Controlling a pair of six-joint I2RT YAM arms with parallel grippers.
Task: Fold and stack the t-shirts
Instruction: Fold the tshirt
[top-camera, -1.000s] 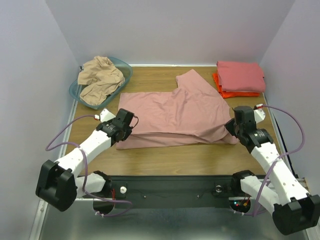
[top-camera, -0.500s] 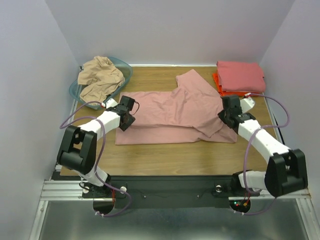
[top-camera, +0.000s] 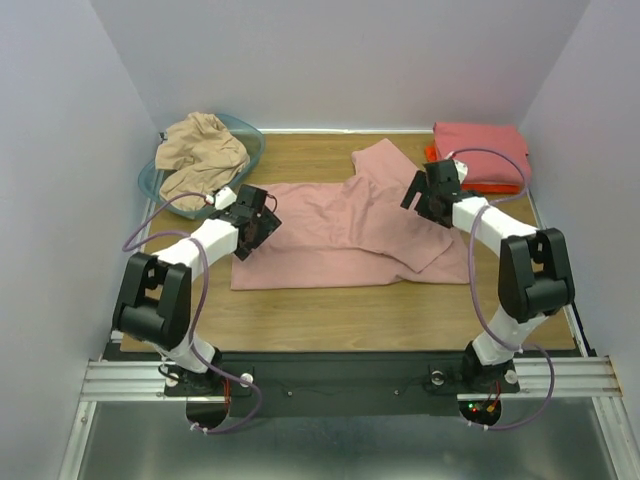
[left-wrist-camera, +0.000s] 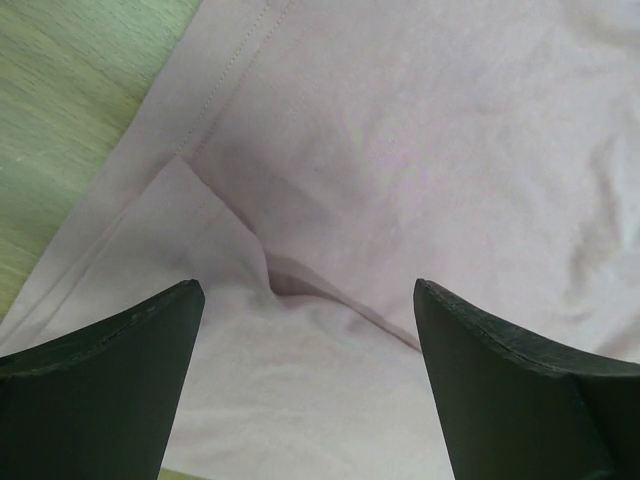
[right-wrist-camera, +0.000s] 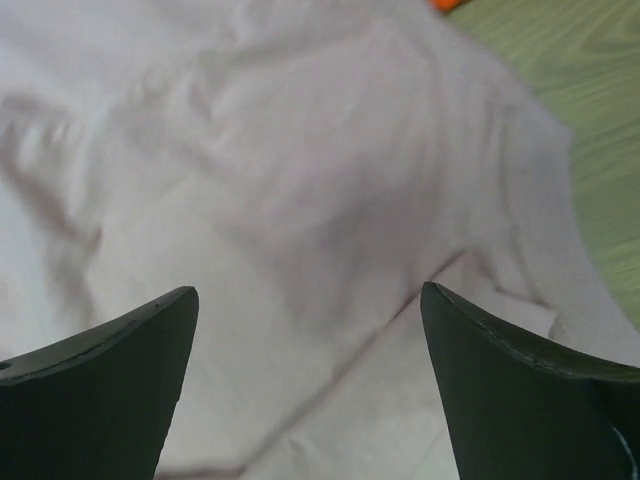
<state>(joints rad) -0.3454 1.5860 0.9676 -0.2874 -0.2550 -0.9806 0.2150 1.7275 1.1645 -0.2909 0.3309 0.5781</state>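
While the top view shows the dusty pink t-shirt (top-camera: 340, 235) lying part-folded on the table (top-camera: 340, 312), the left gripper (top-camera: 256, 214) over its left edge and the right gripper (top-camera: 428, 193) over its right side, you should square the doubled lower edge before the next fold. Left wrist view: jaws wide, empty, above overlapped layers; pinch both together. Right wrist view: jaws wide, empty, over a wrinkled flap; flatten it first.

Shirts: dusty pink (top-camera: 340, 240) half-folded centre; coral (top-camera: 482, 150) folded atop orange (top-camera: 430, 153); tan (top-camera: 200, 155) crumpled.
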